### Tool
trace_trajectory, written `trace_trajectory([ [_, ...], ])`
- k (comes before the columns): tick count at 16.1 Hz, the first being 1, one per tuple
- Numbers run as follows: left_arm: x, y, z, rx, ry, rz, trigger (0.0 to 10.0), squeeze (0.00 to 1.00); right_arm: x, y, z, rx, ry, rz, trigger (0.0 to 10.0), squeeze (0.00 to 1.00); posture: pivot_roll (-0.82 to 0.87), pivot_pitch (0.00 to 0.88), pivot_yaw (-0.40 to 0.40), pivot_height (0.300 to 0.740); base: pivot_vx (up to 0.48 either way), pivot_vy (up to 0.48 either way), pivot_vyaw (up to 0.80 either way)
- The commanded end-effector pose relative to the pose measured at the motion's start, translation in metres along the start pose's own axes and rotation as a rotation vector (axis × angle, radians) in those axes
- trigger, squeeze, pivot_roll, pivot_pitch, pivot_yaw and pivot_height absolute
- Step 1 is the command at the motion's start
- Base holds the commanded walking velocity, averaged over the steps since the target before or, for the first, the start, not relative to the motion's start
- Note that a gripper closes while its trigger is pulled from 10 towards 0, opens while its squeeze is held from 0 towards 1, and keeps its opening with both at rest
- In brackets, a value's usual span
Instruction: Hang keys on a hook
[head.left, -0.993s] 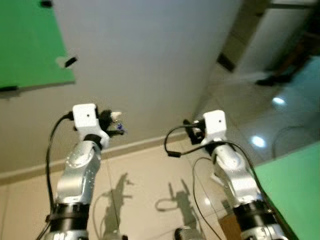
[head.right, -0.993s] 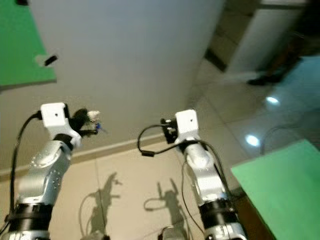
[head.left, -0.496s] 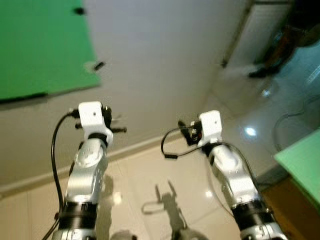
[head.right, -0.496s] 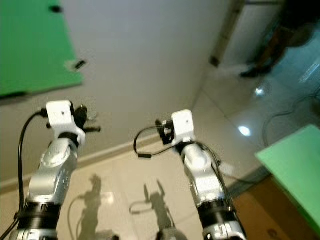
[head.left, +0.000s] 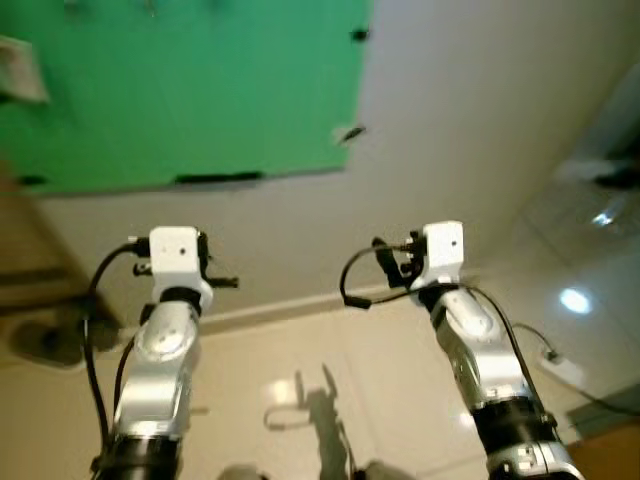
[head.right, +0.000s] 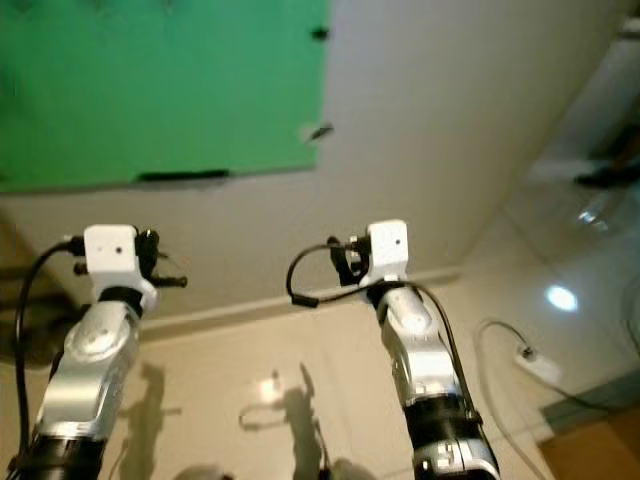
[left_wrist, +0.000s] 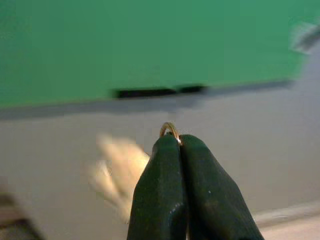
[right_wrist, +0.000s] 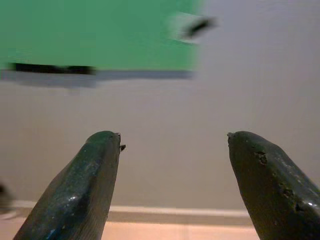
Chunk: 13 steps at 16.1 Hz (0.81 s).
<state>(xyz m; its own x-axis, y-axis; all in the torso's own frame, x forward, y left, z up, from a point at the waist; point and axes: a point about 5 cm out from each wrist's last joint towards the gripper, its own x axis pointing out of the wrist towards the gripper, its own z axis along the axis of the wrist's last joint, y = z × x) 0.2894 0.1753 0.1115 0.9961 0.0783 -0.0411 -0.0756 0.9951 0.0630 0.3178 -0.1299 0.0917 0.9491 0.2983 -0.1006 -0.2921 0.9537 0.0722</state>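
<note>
Fingers of the left gripper (left_wrist: 179, 142) are pressed together, and a small gold key ring (left_wrist: 169, 129) pokes out just past their tips, pinched edge-on between them; only its upper arc shows, curving away from the gripper toward the wall. A pale blurred shape hangs just beside the fingers in the left wrist view; what it is cannot be told, and the long axis of the keys themselves cannot be made out. In the head views the left gripper (head.left: 215, 282) is raised in front of the robot, its tips aimed at the grey wall (head.left: 480, 110).

The right gripper (right_wrist: 172, 142) is spread wide with nothing between its fingers (right_wrist: 87, 185), and it too faces the wall. In the left eye view it sits at the end of the raised right arm (head.left: 470, 340), well apart from the left one.

Beyond both grippers, a green board (head.left: 190, 90) is fixed to the wall, with dark strips along its lower edge. Below the wall a pale baseboard meets a glossy tiled floor (head.left: 290, 370)
</note>
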Motion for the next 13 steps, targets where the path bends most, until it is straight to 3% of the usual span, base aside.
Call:
trace_trajectory([
  [1,0.000,-0.015,0.004,-0.002,-0.015,-0.040,10.0,0.00,-0.003,-0.010,-0.003,0.005,0.014,-0.022,10.0,0.48,-0.05,0.038,-0.055,0.740,0.000,0.442,0.47],
  [2,-0.001,-0.020,0.008,0.029,-0.033,-0.046,10.0,0.00,-0.002,-0.010,-0.003,0.011,0.012,-0.012,10.0,0.56,-0.05,0.035,-0.056,0.740,0.000,0.000,0.46],
  [4,-0.001,-0.021,0.005,0.038,-0.024,-0.054,10.0,0.00,-0.001,-0.014,-0.001,0.010,0.014,-0.006,10.0,0.57,-0.05,0.030,-0.058,0.740,0.000,0.000,0.46],
  [7,-0.001,-0.019,0.003,0.044,-0.015,-0.045,10.0,0.00,-0.001,-0.011,-0.003,-0.002,0.017,0.015,10.0,0.54,-0.05,0.028,-0.057,0.740,0.000,0.000,0.46],
  [9,0.000,-0.021,0.004,0.048,-0.020,-0.053,10.0,0.00,0.000,-0.006,-0.004,-0.075,0.026,0.027,10.0,0.48,-0.05,0.034,-0.053,0.740,0.000,0.000,0.47],
  [10,0.001,-0.021,0.007,0.067,-0.033,-0.076,10.0,0.00,0.000,-0.003,-0.002,-0.084,0.011,0.012,10.0,0.00,-0.05,0.037,-0.051,0.740,0.000,0.000,0.00],
  [13,0.002,-0.026,0.021,0.059,-0.107,-0.137,10.0,0.00,0.001,0.003,0.007,-0.080,-0.040,0.020,10.0,0.00,-0.05,0.040,-0.048,0.740,0.160,0.000,0.00],
])
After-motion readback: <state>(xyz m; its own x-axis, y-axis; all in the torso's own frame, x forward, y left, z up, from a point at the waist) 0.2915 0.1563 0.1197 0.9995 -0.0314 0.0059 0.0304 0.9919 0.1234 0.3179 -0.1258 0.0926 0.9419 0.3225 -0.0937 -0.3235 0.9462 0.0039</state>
